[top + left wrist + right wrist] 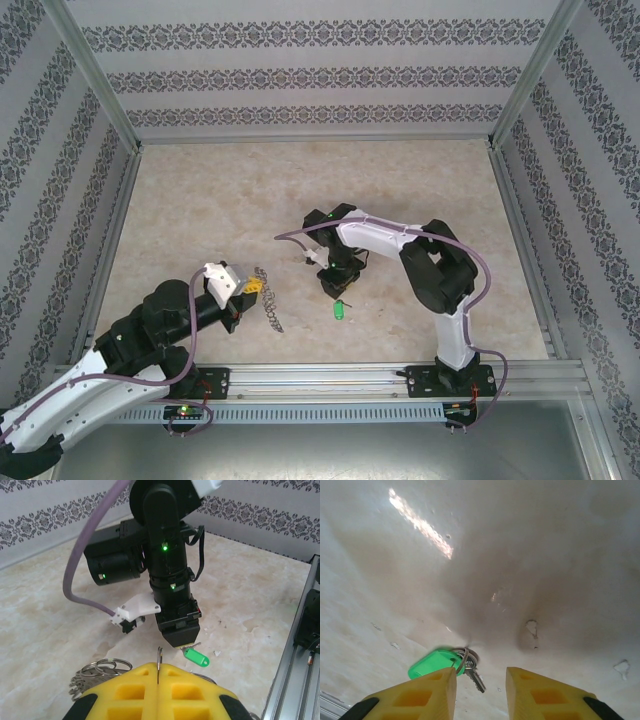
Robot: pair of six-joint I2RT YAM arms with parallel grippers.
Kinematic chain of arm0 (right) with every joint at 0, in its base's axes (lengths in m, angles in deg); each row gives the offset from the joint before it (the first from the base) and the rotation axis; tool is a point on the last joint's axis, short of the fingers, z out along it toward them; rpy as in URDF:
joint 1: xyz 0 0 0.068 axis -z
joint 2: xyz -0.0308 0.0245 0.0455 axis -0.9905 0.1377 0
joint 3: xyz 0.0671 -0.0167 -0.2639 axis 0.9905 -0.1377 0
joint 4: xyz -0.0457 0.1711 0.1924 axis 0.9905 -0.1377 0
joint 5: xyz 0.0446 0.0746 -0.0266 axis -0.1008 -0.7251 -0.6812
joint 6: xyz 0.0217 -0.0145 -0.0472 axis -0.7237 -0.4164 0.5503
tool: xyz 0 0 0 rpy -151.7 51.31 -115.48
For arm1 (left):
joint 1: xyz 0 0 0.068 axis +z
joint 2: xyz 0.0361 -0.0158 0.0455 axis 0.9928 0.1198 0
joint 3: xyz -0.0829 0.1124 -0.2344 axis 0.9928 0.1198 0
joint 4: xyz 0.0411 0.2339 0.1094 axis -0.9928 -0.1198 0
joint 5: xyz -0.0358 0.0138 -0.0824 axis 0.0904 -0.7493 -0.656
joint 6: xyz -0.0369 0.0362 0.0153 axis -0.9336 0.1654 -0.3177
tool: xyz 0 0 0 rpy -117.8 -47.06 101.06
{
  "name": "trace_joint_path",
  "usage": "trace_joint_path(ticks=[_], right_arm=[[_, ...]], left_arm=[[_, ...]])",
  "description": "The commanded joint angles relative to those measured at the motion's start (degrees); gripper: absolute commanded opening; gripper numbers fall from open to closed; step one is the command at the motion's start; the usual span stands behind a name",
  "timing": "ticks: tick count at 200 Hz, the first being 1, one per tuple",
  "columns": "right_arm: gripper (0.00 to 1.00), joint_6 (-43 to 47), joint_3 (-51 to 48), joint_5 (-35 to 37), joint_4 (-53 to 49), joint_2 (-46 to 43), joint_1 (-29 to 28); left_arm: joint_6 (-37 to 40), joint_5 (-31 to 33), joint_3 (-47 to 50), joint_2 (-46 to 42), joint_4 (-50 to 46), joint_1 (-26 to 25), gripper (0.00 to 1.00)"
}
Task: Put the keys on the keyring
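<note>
Keys [434, 664]: glossy bright-green plastic tag, a rounded oblong, with a small wire loop and a short toothed grey metal blade. They lie flat on the table, in the top view just at 6 o'clock of the right gripper [480, 674].
Keyring [272, 312]: heap of thin shiny wire loops, chain-like, strung out on the table toward 5 o'clock from the left gripper [159, 669].
Left gripper: blocky yellow pads with square pockets, pressed together, one upright wire loop of the keyring pinched in the seam.
Right gripper: same yellow pads, parted, gripping nothing. The key blade lies at the gap, the tag just off the 9 o'clock pad.
Table [420, 180]: matte beige marble-patterned top, lightly scuffed.
Edges: ribbed aluminium rail [330, 378] at 6 o'clock, aluminium posts [95, 70], and patterned wall panels [300, 75] on three sides.
Open tabletop stretches from 10 to 2 o'clock.
</note>
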Motion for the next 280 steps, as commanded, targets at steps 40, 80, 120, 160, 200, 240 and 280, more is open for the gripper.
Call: trace_joint_path(ticks=[40, 80, 120, 160, 200, 240, 280], right_arm=[[0.26, 0.0, 1.8, -2.3, -1.5, 2.7, 0.2], [0.28, 0.0, 2.3, -2.3, -2.9, 1.4, -0.2], [0.29, 0.7, 1.8, 0.7, -7.2, 0.4, -0.8], [0.29, 1.0, 2.8, 1.6, -9.3, 1.3, -1.0], [0.29, 1.0, 4.5, 1.8, -10.1, 3.2, -2.1], [0.28, 1.6, 4.5, 2.5, -10.5, 4.6, -2.1], [0.28, 1.7, 3.5, 2.7, -10.4, 5.2, -2.1]], left_arm=[[-0.7, 0.2, -1.6, -1.1, 1.9, -0.6, 0.0], [-0.7, 0.2, -1.4, -0.6, 2.0, -0.7, 0.0], [-0.8, -0.2, -1.3, -0.2, 2.2, -0.7, 0.0], [-1.2, -1.0, -1.3, -1.8, 2.3, -0.8, 0.0], [-1.1, -1.1, -1.3, -2.4, 2.2, -1.2, 0.0], [-0.9, -0.6, -1.5, -2.8, 1.9, -1.8, 0.0], [-0.8, -0.4, -1.5, -2.8, 1.8, -2.0, 0.0]])
